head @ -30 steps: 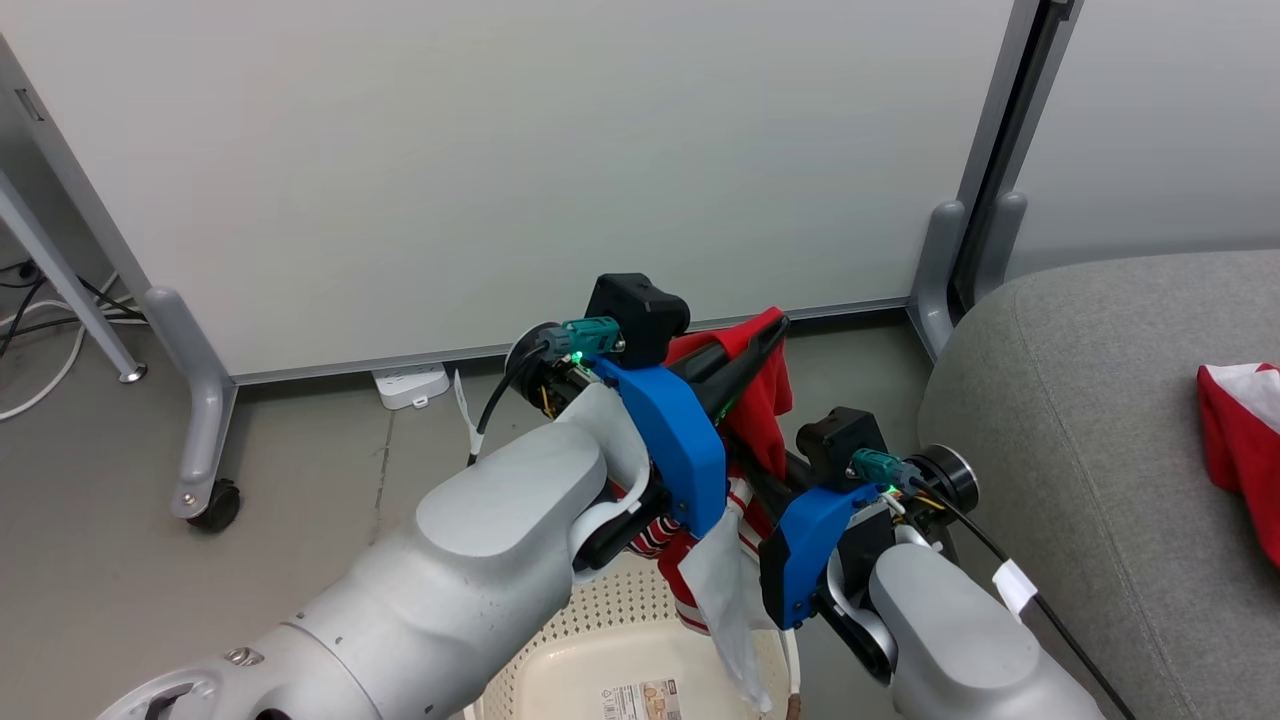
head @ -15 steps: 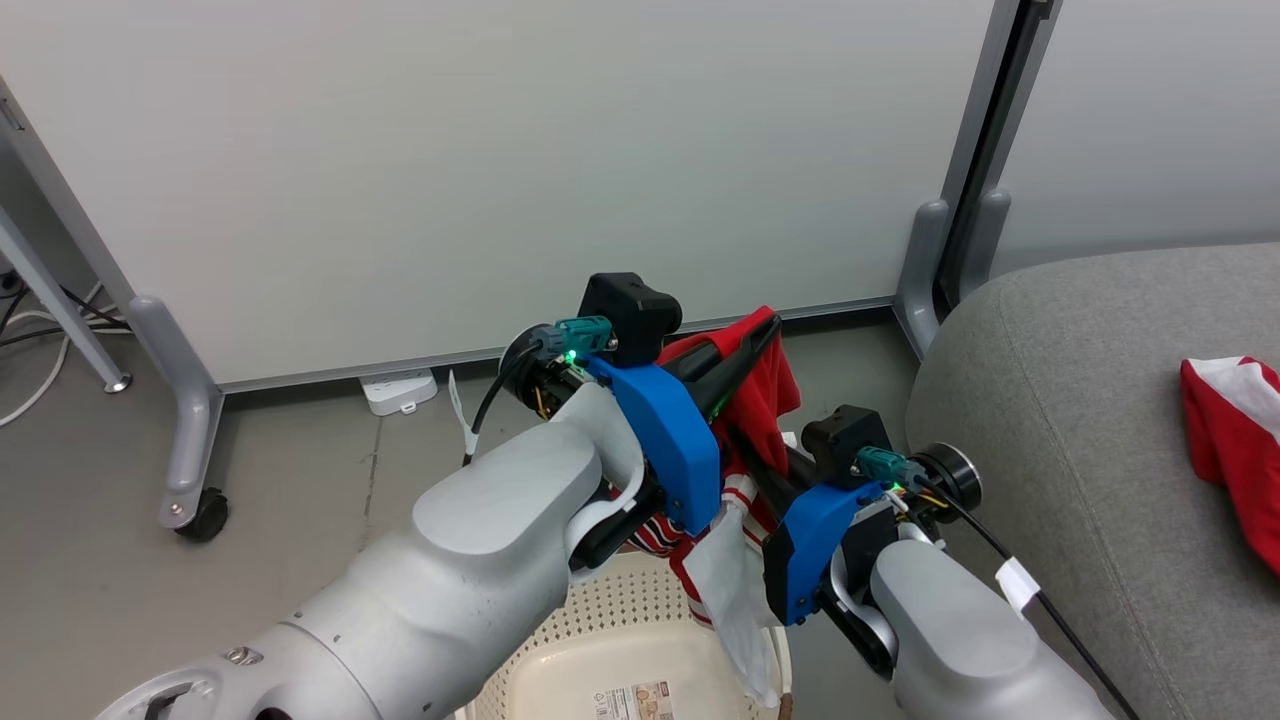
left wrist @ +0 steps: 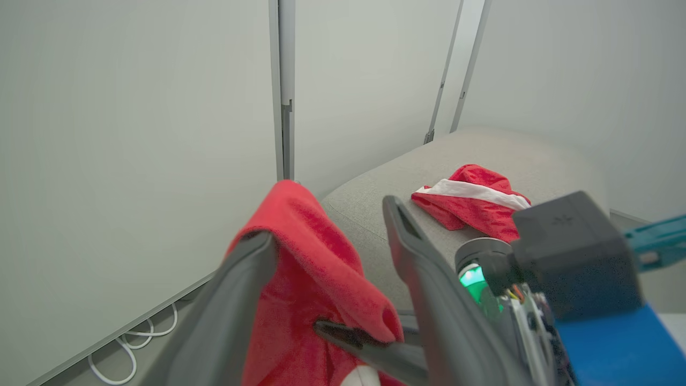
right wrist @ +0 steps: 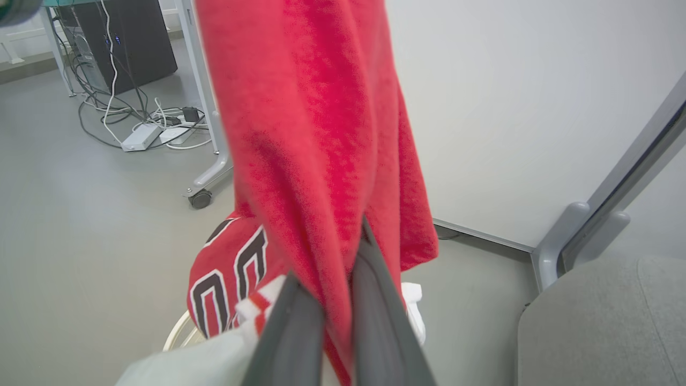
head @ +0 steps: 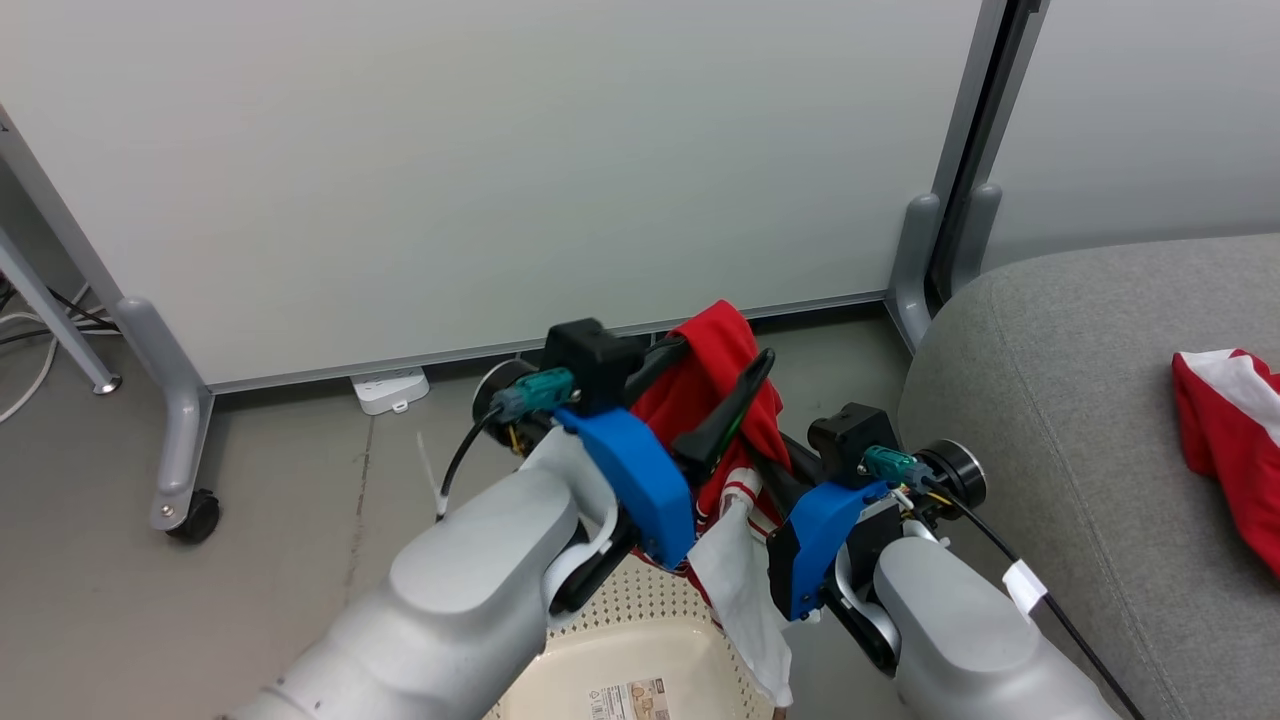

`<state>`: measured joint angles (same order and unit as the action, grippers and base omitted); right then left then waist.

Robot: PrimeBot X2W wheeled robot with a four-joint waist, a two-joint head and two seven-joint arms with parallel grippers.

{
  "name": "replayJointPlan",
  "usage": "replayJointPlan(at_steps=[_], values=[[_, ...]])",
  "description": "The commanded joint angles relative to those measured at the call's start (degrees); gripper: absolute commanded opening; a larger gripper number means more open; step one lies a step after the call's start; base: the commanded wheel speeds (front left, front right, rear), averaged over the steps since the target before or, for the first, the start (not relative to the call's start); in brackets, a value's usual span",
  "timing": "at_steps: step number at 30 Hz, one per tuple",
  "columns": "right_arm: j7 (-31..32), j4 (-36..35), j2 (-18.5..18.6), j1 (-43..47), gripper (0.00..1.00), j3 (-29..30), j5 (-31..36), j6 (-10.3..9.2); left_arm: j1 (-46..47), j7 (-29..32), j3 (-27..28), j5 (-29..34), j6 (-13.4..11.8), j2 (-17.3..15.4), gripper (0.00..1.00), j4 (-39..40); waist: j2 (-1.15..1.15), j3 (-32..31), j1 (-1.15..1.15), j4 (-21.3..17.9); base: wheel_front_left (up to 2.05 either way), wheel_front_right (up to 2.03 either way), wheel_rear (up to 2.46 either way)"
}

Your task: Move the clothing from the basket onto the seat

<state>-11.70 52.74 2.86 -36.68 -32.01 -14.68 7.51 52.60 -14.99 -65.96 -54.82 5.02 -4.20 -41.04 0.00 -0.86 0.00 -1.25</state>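
A piece of red clothing [head: 712, 372] with white trim hangs above the cream basket [head: 610, 640]. My left gripper [head: 712, 362] is open, and the fabric lies draped over one of its fingers [left wrist: 241, 300]. My right gripper [right wrist: 332, 268] is shut on the same clothing [right wrist: 311, 134] lower down; dark print shows on the part that hangs toward the basket rim [right wrist: 177, 329]. In the left wrist view the left gripper [left wrist: 327, 220] spreads wide around the red fabric [left wrist: 305, 252]. Another red garment [head: 1230, 420] with a white band lies on the grey seat [head: 1050, 400] to the right, and the left wrist view shows it too [left wrist: 471, 201].
A white partition wall on grey wheeled feet [head: 190, 515] stands close behind the grippers. A white power strip [head: 385, 390] lies at its base. Cables [right wrist: 139, 134] and a dark computer case [right wrist: 118, 43] sit on the floor further left.
My left gripper has opened and let go of the red clothing, which now hangs over one finger. The right gripper keeps its grip. The camera has turned slightly to the right.
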Motion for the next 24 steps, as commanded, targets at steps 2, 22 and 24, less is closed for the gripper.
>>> replayJointPlan(at_steps=[2, 22, 24], values=[[-0.57, 0.25, 0.04, -0.74, 0.00, 0.43, 0.42, -0.03, -4.33, -0.24, 2.57, 2.76, -0.73, -1.66, 1.00, 1.99, 0.00, 0.00, 0.00, 0.04, 0.00, 0.00, 0.00], [-2.05, 1.23, 0.03, 1.38, 0.00, 6.17, 4.21, -0.03, -39.45, -0.24, 30.62, 26.39, -1.65, -10.59, 1.00, 23.97, 0.00, 0.20, 0.00, 1.52, 0.00, 0.00, 0.00], [-2.01, 1.19, 0.03, 1.65, 0.00, 6.75, 4.45, -0.03, -41.38, -0.24, 32.66, 27.70, -1.38, -10.19, 1.00, 24.41, 0.00, 0.15, 0.00, 1.70, 0.00, 0.00, 0.00]])
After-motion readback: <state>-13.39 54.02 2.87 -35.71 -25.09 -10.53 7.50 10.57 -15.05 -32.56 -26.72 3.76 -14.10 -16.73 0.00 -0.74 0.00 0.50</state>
